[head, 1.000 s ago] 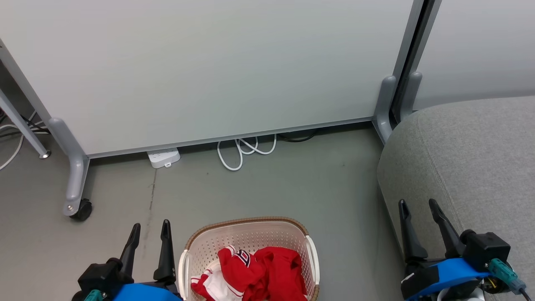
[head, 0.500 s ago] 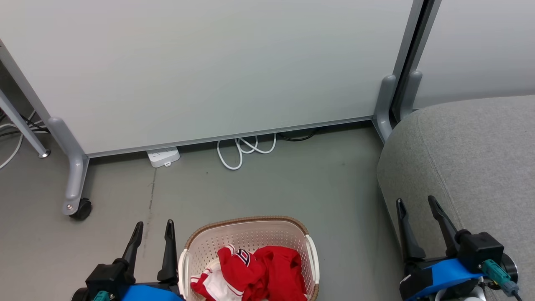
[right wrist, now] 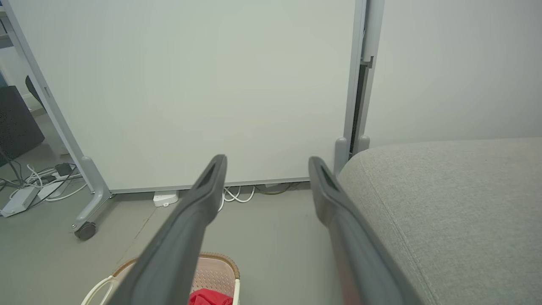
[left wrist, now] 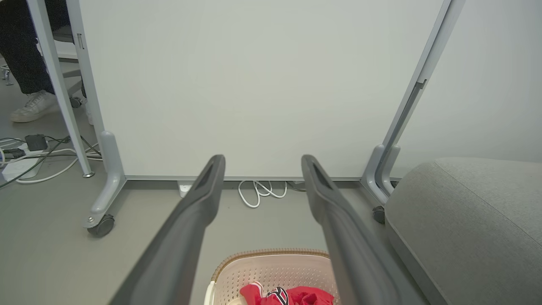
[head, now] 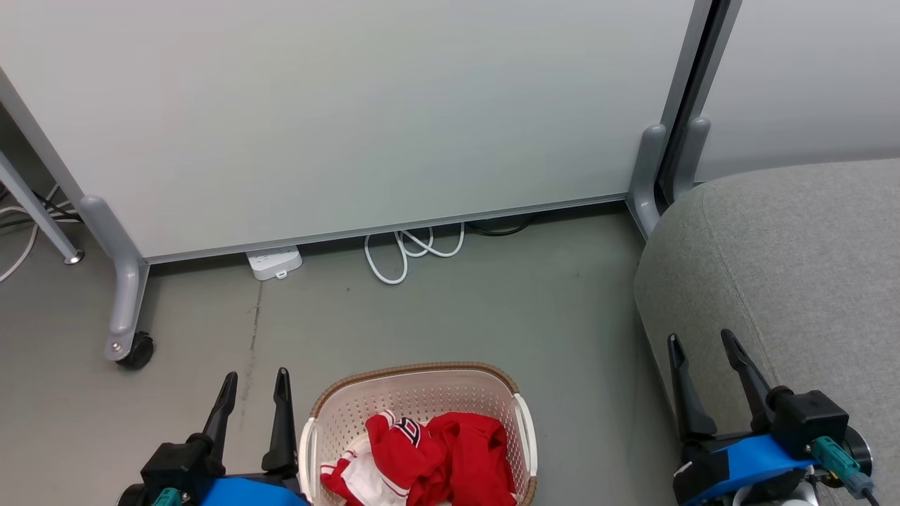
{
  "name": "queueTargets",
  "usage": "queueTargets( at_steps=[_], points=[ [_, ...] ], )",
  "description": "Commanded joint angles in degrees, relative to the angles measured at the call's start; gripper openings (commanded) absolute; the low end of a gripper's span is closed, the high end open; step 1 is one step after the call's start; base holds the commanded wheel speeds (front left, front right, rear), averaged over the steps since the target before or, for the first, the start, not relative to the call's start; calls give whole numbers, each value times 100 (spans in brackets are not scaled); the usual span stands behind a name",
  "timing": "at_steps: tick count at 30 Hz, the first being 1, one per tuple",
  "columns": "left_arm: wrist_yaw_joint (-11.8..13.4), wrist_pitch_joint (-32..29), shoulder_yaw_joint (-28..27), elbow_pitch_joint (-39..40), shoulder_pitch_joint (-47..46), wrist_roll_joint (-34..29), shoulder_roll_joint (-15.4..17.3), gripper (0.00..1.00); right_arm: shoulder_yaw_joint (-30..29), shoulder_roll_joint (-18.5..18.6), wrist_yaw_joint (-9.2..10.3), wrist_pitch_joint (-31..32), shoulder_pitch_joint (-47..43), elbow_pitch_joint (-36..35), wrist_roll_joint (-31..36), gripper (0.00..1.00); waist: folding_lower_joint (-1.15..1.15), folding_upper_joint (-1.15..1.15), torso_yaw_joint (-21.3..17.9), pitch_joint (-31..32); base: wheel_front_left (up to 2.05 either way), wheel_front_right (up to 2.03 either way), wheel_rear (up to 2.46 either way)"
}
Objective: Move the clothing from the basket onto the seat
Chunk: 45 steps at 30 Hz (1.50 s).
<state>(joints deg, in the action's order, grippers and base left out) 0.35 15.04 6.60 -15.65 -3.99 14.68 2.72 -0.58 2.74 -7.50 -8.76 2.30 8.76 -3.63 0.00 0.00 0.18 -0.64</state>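
My left gripper (head: 255,377) is released, its two long dark fingers spread wide. In the head view it sits just to the left of the cream-white perforated plastic basket (head: 415,370) with the brown woven-look rim, and I cannot tell whether it touches the basket's white side handle. The basket stands on the grey floor (head: 492,309). The clothing (head: 443,457), crumpled bright red soft fabric with white striped trim and a dark printed patch, lies heaped inside it.

My right gripper (head: 701,337) is also released, fingers apart, at the near left edge of the seat (head: 787,260), a large grey woven-fabric cushion with a rounded corner. The seat is to the right of the basket, with a strip of floor between them.

Beyond the basket stands a white partition panel (head: 351,119) on grey legs with a black caster (head: 137,351). A coiled white cable (head: 411,249) and a white power strip (head: 274,263) lie at its foot. In my left wrist view, a person's white shoe (left wrist: 31,106) shows past the panel.
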Motion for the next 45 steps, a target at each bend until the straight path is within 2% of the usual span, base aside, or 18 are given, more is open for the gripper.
queueTargets(
  at_steps=[1,5,9,15,22,29,36,43,45],
  points=[
    [-11,22,10,-6,-52,19,31,100,-17,25,2,-35,-6,0,-27,100,0,0,5,-12,0,0,0],
    [-39,21,34,-8,-90,1,30,100,13,25,2,-59,76,-55,-73,100,0,0,-53,-155,0,0,0],
    [-121,21,2,-110,-231,-70,86,100,161,25,2,-135,301,-134,-165,100,0,0,-298,-567,0,0,0],
    [-215,5,-13,-511,-703,-144,306,100,457,22,2,-302,816,-231,-393,100,0,0,-864,-1639,0,0,0],
    [-368,-277,7,-1280,-1454,-239,736,100,773,18,2,-540,1434,-128,-718,100,0,0,-1559,-2935,0,0,0],
    [-501,-715,154,-2133,-2274,-422,1234,100,1028,12,2,-641,1719,-17,-1245,100,0,0,-2041,-3862,0,0,0],
    [-396,-1197,54,-2523,-2709,-489,1720,100,1334,10,2,-639,1829,-272,-1732,100,0,0,-2503,-4528,0,0,0],
    [-281,-1502,-47,-2606,-2916,-412,1938,100,1482,11,2,-640,1917,-410,-1937,100,0,0,-2682,-4866,0,0,0],
    [-173,-1607,-90,-2651,-2943,-395,1978,100,1512,13,3,-641,1924,-442,-1993,100,0,0,-2716,-4927,0,0,0]
  ],
)
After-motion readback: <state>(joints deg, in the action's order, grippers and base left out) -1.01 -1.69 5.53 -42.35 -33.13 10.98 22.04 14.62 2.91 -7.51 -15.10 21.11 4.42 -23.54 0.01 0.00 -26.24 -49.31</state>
